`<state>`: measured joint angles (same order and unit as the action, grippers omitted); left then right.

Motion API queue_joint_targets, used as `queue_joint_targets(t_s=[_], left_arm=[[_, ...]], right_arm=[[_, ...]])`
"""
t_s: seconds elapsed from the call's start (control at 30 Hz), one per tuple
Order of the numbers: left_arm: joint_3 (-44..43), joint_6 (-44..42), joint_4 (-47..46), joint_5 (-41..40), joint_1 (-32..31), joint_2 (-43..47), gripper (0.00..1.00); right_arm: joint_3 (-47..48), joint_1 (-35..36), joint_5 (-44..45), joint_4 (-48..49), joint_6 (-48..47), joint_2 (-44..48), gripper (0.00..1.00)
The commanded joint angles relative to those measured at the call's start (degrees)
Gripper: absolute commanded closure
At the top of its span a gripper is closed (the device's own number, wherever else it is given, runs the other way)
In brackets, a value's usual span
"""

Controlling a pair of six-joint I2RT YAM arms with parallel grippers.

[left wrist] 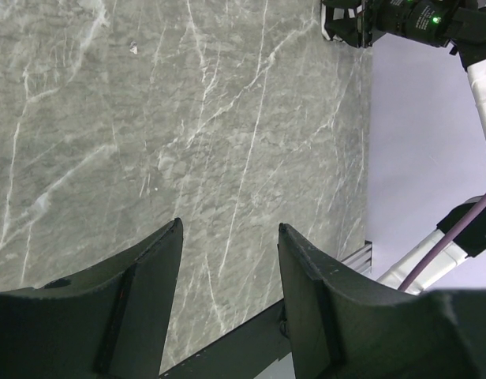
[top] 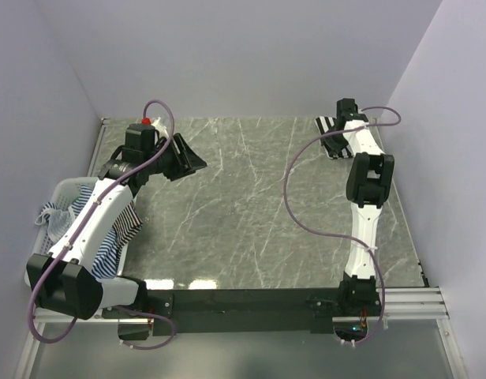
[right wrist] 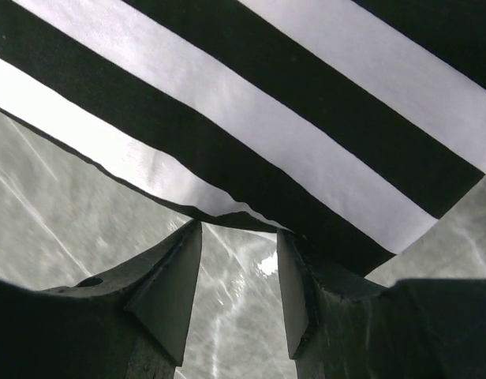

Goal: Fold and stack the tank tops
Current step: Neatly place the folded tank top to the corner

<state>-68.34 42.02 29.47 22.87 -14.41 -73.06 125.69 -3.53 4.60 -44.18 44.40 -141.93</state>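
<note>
The black-and-white striped tank top point(top: 325, 123) lies at the far right of the marble table. In the right wrist view it point(right wrist: 290, 118) fills the upper frame, and its near edge lies right at my fingertips. My right gripper point(top: 332, 139) point(right wrist: 239, 229) is open, with bare table showing between the jaws. Blue-and-white striped tank tops point(top: 117, 237) are heaped in the white mesh basket point(top: 65, 183) at the left, partly hidden by my left arm. My left gripper point(top: 188, 160) point(left wrist: 229, 229) is open and empty above bare table at the far left.
The left wrist view shows the right gripper's camera point(left wrist: 420, 16) at its top right and the right arm's purple cable point(left wrist: 456, 229). Lilac walls close in the table on three sides. A black rail point(top: 251, 300) runs along the near edge.
</note>
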Motion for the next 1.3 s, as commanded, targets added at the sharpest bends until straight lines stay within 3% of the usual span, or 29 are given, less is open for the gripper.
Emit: queue_joint_targets(t_s=[0.0,0.23,0.53,0.83,1.1,1.17,1.27], left_arm=[[-1.2,-1.3,-1.1,0.2,0.4,-0.1,0.43],[-0.8,-0.8,-1.7,-0.4,0.3,0.3,0.42],[0.5,0.3,-1.6,-2.3,0.4,2.6,0.41],[2.6,1.7,-1.5,-6.4,0.4,5.4,0.41],[7.2,3.0,-1.3,-11.9,0.4,9.5,0.41],[8.6,3.1,-1.2,-14.9,0.4,10.8,0.41],[11.0,4.0,-0.5,-19.8,0.4,12.0,0.4]], right_arm=[[2.5,-1.6,-1.5,3.4,3.1,-1.9,0.5],[1.9,-1.8,-4.4,7.9,2.8,-0.4,0.49],[-9.4,-1.3,-8.6,13.8,0.1,10.2,0.47],[-29.0,3.3,-7.5,20.7,-3.4,32.5,0.35],[-56.1,14.2,-0.7,28.5,-7.4,58.4,0.23],[-62.5,16.8,1.4,29.9,-8.5,66.1,0.14],[-69.1,21.4,2.7,29.4,-9.3,74.8,0.14]])
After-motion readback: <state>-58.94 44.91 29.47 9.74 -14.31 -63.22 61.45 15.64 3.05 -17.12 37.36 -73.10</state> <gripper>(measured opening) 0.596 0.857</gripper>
